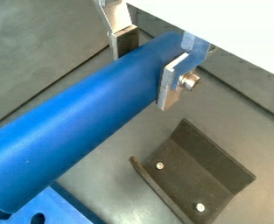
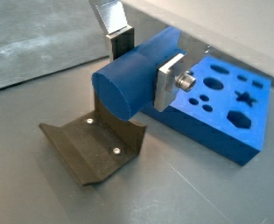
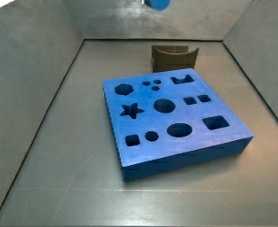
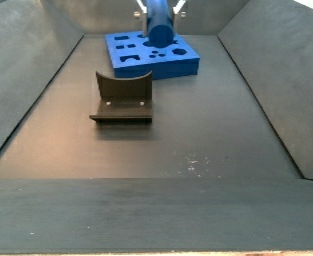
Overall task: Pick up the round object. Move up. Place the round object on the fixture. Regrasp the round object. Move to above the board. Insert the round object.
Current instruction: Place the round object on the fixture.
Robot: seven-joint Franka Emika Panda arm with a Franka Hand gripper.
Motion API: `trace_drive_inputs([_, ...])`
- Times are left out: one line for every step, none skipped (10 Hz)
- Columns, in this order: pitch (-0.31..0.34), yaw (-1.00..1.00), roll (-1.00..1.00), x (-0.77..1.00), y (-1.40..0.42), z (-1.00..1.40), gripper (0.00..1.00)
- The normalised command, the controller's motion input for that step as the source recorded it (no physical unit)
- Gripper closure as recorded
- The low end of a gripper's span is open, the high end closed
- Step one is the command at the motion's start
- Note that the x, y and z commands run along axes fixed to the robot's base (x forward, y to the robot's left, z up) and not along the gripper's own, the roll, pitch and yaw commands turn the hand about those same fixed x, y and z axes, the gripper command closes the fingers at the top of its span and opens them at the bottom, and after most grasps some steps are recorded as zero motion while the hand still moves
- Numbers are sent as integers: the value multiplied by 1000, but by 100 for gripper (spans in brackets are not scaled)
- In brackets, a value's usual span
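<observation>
Wrist views, hand: the hand (image 1: 147,59) is pinched on the round object (image 1: 87,118), one silver finger (image 1: 175,81) flat against its side and the dark-padded one (image 1: 123,37) on the far side; the plates are spread only as wide as the peg is thick.
Wrist views, round object: the blue cylinder is held lengthwise across the hand (image 2: 146,61), its round end face (image 2: 122,87) turned to the camera, clear of everything below.
Wrist views, fixture: the dark fixture (image 1: 198,173) stands on the grey floor beneath the peg, apart from it; its two small screws show in both wrist views, and it appears again as a notched bracket (image 2: 94,144).
Wrist views, board: the blue board (image 2: 227,109) lies just beside the fixture, with its star, hexagon and round holes facing up.
Side view, board: the board (image 3: 174,120) lies flat in the middle of the floor, with the fixture (image 3: 173,58) behind it, near but apart.
Side view, round object: only a blue tip (image 3: 158,3) shows at the upper edge, high above the fixture; the hand cannot be made out there.
Side view, hand: the hand (image 4: 160,12) holds the round object (image 4: 159,29) up in the air, over the board (image 4: 152,55) as seen from here and beyond the fixture (image 4: 123,97).
</observation>
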Motion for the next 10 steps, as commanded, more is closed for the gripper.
trace_drive_inputs([184, -112, -1000, 1000, 279, 41, 100])
trace_drive_inputs([174, -128, -944, 969, 191, 20, 100])
trace_drive_inputs([146, -127, -789, 883, 133, 9, 100])
trace_drive_inputs([109, -123, -576, 771, 91, -2, 100])
trace_drive_inputs([90, -115, -418, 684, 77, -5, 100])
trace_drive_inputs([80, -108, -319, 627, 66, -4, 100])
trace_drive_inputs([69, -94, -207, 500, 44, 2, 100])
trace_drive_inputs([63, -83, -184, 401, 42, -3, 100])
trace_drive_inputs([63, -68, -170, 285, 35, -7, 100])
trace_drive_inputs([65, -58, -162, 205, 31, -5, 100])
